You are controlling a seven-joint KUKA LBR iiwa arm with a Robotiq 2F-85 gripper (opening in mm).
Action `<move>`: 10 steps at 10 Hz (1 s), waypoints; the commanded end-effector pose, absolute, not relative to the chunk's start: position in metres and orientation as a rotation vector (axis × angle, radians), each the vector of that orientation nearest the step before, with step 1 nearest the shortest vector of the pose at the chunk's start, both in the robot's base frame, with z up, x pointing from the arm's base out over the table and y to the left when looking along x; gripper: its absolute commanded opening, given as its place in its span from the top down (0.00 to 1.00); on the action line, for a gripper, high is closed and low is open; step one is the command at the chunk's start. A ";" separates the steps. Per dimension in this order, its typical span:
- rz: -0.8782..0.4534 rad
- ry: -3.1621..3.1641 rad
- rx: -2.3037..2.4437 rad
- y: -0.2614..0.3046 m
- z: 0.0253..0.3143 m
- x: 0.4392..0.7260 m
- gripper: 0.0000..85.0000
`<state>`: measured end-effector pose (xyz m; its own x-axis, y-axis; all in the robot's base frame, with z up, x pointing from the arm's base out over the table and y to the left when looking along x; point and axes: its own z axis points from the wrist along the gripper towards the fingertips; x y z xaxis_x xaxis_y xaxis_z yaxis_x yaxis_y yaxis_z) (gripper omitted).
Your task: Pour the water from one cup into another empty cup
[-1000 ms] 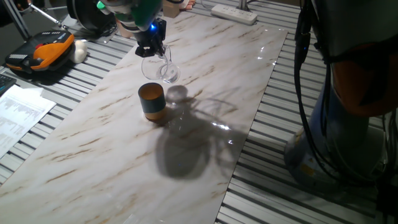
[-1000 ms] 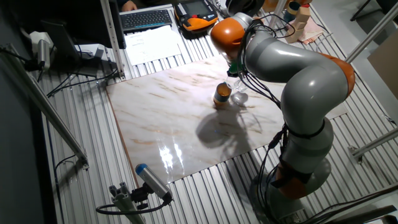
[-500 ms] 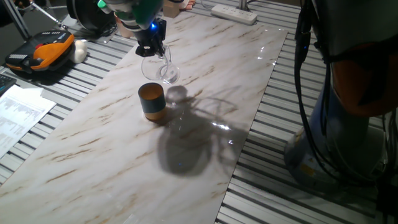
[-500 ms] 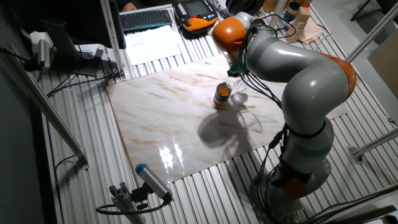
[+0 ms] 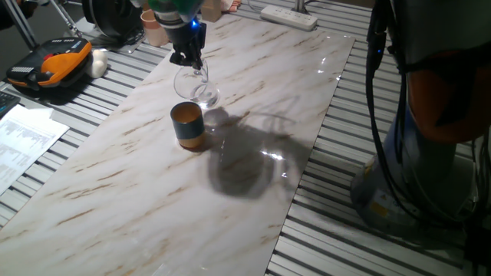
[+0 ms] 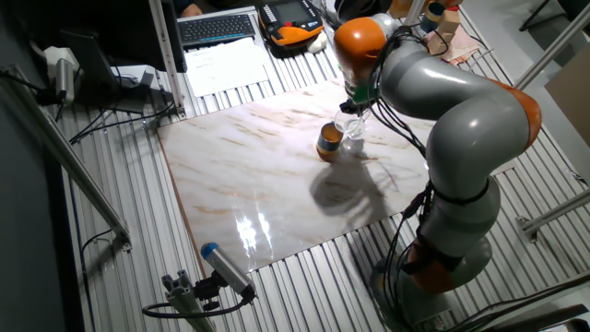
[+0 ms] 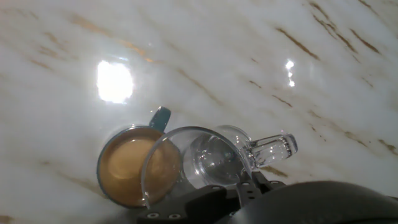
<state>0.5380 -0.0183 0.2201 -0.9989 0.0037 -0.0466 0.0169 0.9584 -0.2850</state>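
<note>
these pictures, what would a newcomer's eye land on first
Probably the big grey and orange arm bending over the marble table. Its tool grips a clear glass cup, tipped so its mouth overlaps the rim of the teal cup with the orange inside, as the hand view shows. On the slatted bench beyond the table's corner lies an orange and black device.

Marble tabletop (image 5: 253,92); power strip (image 5: 289,15); keyboard (image 6: 218,29); papers (image 5: 21,138).
</note>
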 end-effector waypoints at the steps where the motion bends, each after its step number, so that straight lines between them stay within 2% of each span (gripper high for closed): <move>1: -0.527 3.048 0.014 -0.018 0.220 0.538 1.00; 10: -0.640 3.007 0.110 -0.017 0.224 0.542 1.00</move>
